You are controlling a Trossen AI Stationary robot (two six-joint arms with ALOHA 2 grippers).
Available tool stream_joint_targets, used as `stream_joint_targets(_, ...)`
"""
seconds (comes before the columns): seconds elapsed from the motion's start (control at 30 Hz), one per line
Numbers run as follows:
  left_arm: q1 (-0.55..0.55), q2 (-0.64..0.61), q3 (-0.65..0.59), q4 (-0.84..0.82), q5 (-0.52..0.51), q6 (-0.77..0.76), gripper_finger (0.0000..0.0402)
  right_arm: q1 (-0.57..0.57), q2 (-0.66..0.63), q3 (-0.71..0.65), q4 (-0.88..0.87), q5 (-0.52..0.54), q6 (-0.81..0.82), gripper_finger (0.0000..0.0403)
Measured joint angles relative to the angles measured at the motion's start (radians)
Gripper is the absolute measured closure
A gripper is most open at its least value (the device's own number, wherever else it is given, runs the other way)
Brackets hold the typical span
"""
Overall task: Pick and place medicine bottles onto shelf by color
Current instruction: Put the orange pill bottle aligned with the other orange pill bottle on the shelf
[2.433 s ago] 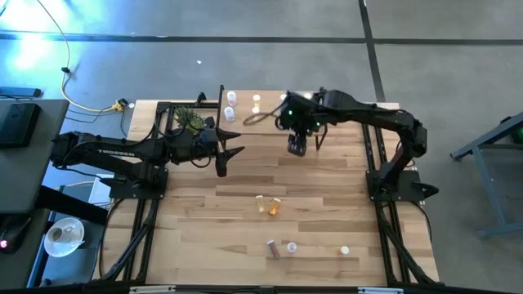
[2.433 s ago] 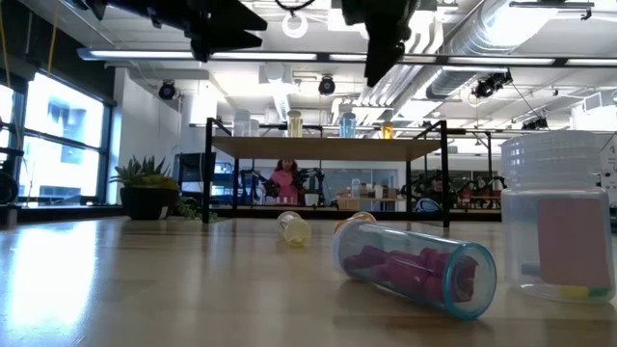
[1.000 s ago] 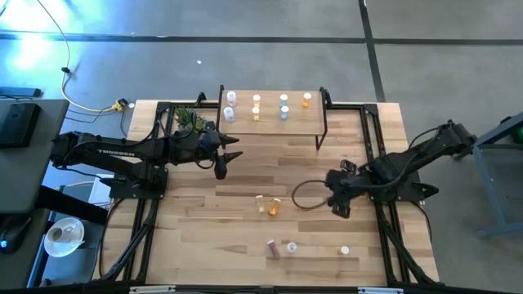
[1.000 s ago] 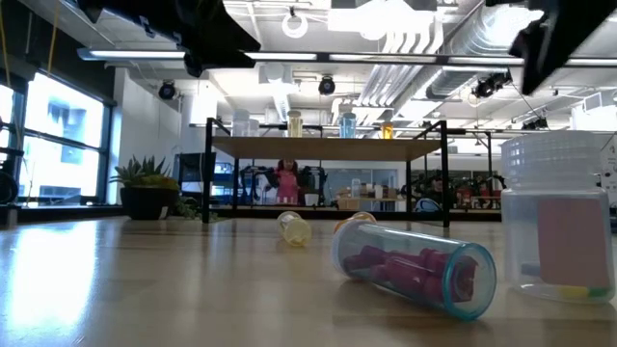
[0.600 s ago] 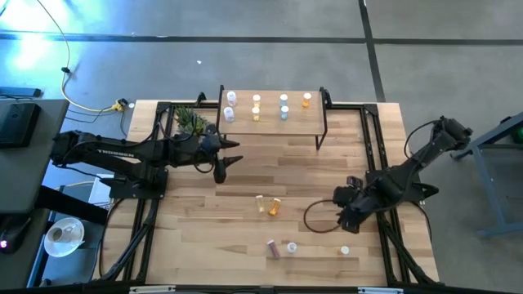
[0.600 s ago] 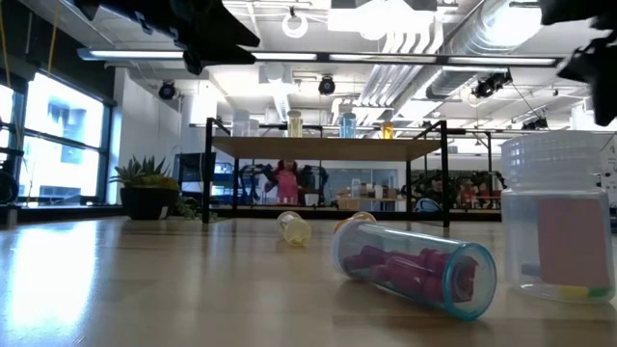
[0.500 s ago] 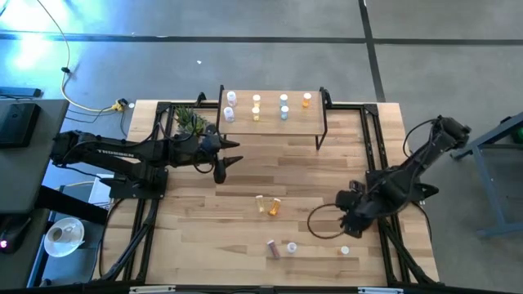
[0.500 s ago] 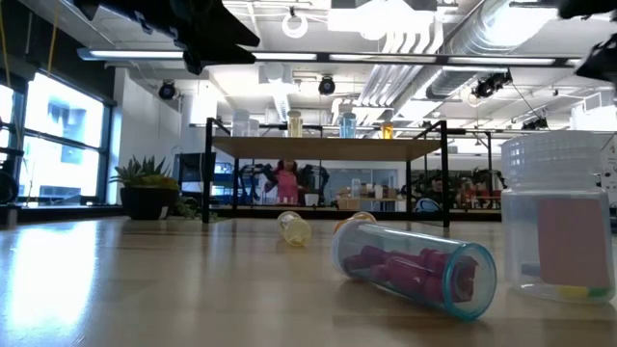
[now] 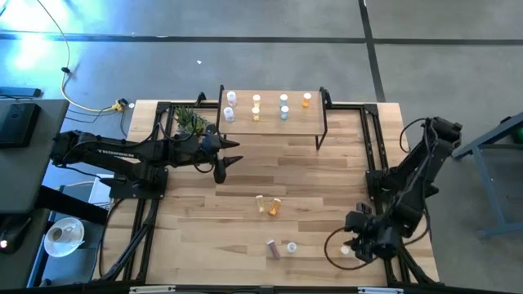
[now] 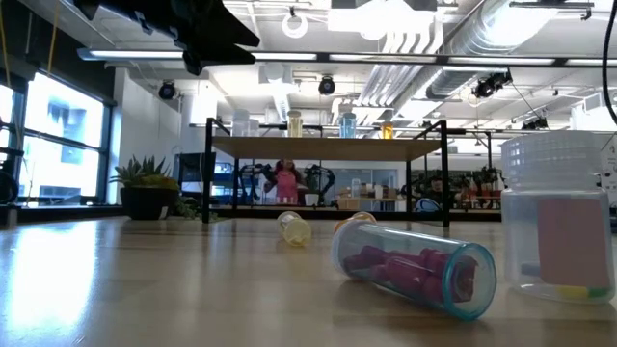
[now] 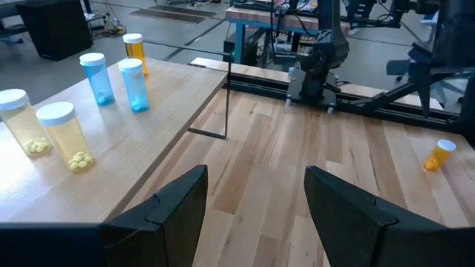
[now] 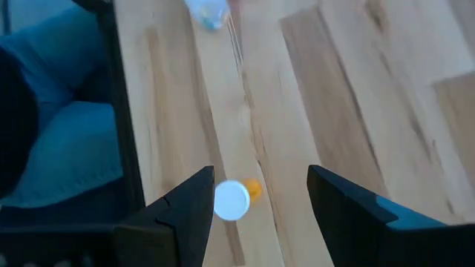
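One orange bottle (image 12: 234, 199) stands upright near the worktop's (image 9: 327, 171) front right edge, under the right gripper (image 12: 256, 204), whose fingers gape wide and empty; an off-centre descent could topple it or roll it overboard.

Table (image 9: 245, 180) pale wood planks, satin; bottles (image 11: 63, 133) clear glossy plastic.

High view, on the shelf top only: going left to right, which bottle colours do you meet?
On the shelf: clear/white bottles → yellow bottles → blue bottles → a single orange bottle.
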Motion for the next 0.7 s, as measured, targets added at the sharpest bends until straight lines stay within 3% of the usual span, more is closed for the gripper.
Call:
stream_joint_targets(0.43,0.001,0.0,0.0,0.0,0.0,0.0,0.0185,0.073,0.179,0.0,0.089,-0.003,0.071,0.0196)
stream_joint_targets(0.7,0.001,0.0,0.0,0.0,0.0,0.0,0.0185,0.074,0.218,0.001,0.11,-0.009,0.075,0.0196)
